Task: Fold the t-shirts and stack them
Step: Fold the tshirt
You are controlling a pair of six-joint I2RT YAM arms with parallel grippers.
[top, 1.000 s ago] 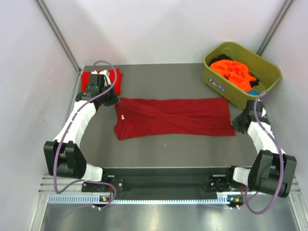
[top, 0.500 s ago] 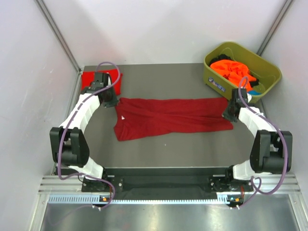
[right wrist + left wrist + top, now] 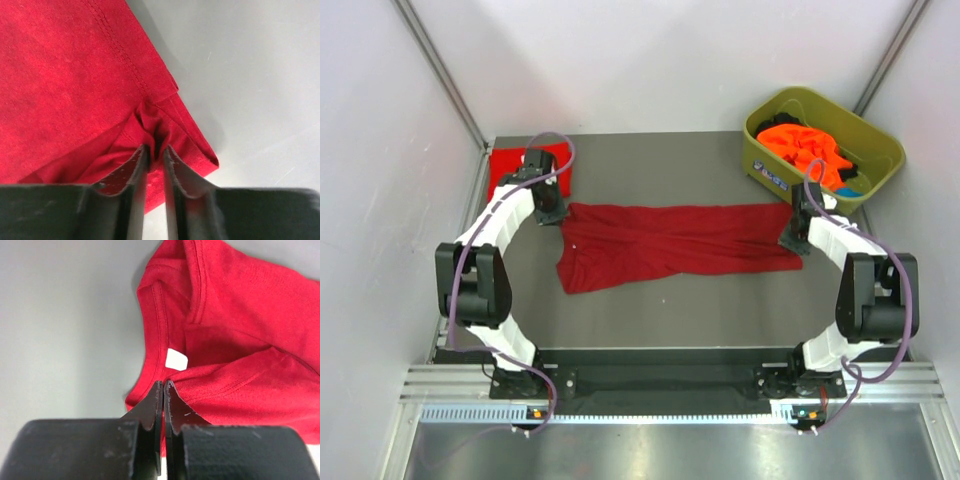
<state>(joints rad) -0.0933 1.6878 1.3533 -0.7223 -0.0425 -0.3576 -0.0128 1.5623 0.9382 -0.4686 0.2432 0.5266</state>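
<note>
Looking down from above, I see the dark crimson t-shirt (image 3: pixel 670 245) lying flat on the grey table (image 3: pixel 660 170), stretched between my two pincers. The left gripper (image 3: pixel 556 216) sits at the shirt's collar corner, and the right gripper (image 3: pixel 792 244) sits at the opposite hem corner. Through the left wrist camera, the left gripper (image 3: pixel 164 385) has its jaws pressed together with only a hairline between them. The tips rest right at the collar edge of the shirt (image 3: pixel 240 315), and the white neck label (image 3: pixel 176 359) lies just ahead of them. I cannot tell whether any cloth is caught in that seam. Through the right wrist camera, the right gripper (image 3: pixel 155 150) stands narrow, with a pucker of the shirt (image 3: pixel 60 75) gathered between its fingertips. The stitched hem runs away ahead and to the left of it, and bare table lies to its right. Just behind the left pincer, at the far corner, lies the brighter red t-shirt (image 3: pixel 510 160), folded into a small square. Beyond the right pincer, off the crimson cloth, stands the olive-green tub (image 3: pixel 780 175), with the orange t-shirts (image 3: pixel 800 145) heaped inside it.
</note>
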